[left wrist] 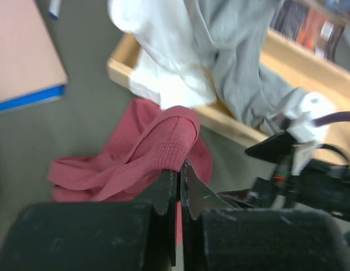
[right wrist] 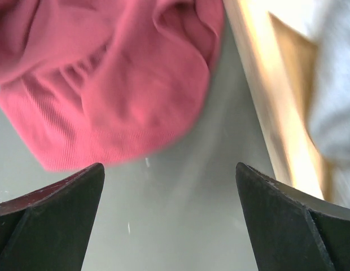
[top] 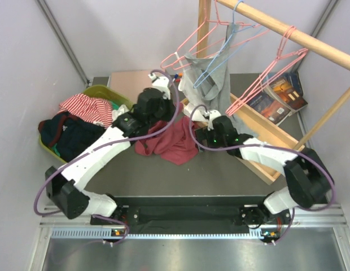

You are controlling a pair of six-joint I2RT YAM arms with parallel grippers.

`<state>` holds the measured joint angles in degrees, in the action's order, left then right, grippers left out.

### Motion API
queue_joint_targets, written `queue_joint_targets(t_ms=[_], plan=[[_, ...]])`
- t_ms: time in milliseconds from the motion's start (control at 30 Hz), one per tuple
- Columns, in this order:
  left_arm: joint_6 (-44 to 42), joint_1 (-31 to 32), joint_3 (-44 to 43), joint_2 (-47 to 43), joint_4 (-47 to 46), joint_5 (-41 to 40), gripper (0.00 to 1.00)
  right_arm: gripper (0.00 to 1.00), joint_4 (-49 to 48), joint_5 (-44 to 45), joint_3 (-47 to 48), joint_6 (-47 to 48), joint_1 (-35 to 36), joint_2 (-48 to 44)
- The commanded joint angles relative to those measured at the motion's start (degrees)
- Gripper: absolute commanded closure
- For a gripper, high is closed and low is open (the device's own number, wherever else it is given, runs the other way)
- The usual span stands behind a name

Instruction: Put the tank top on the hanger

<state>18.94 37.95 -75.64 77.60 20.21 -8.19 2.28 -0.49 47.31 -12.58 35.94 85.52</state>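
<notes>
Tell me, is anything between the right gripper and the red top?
No, nothing visible. Only bare table lies between the open right gripper and the tank top. The left gripper pinches one fold.

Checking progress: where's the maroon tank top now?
Top view: the tank top lies crumpled on the table, left of the wooden rack base, a fold pinched in the left hand.

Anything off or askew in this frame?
The tank top lies crumpled in a heap on the table, one fold pinched in the shut left gripper. The striped cloth tops a pile overflowing the green bin. The grey garment hangs bunched and lopsided on the light blue hanger. No damage visible.
</notes>
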Motion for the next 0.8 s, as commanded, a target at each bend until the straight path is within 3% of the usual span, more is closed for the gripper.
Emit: queue_joint_targets(t_ms=[0,300,333,367,400,467,633,767], plan=[[1.45,3.52,0.93,4.30,-5.61,1.67,1.00,0.01,8.05,5.40,-3.88,-1.74,0.62,-12.01],[4.18,8.18,-0.65,16.34,-7.02,3.08,1.00,0.00,23.27,11.55,-8.81,-9.56,0.44,-25.04],[3.92,8.45,-0.91,17.57,-7.81,4.31,0.93,0.00,24.42,12.17,-9.07,-10.27,0.44,-25.66],[3.91,8.63,-1.18,18.10,-8.34,5.19,0.50,0.00,27.04,13.23,-9.42,-11.75,0.36,-26.71],[4.78,8.63,-1.27,19.07,-9.12,5.98,0.27,0.00,28.12,13.32,-9.86,-12.38,0.36,-27.41],[5.84,8.63,-1.27,19.60,-9.31,6.34,0.01,0.00,30.83,13.24,-10.13,-13.60,0.27,-29.60],[8.57,6.17,3.64,17.33,-9.57,3.62,0.01,0.00,29.97,7.71,-9.87,-10.20,0.88,-33.22],[9.19,2.49,9.79,12.93,-11.24,3.53,0.01,0.02,29.88,3.49,-9.52,-8.96,5.52,-35.41]])
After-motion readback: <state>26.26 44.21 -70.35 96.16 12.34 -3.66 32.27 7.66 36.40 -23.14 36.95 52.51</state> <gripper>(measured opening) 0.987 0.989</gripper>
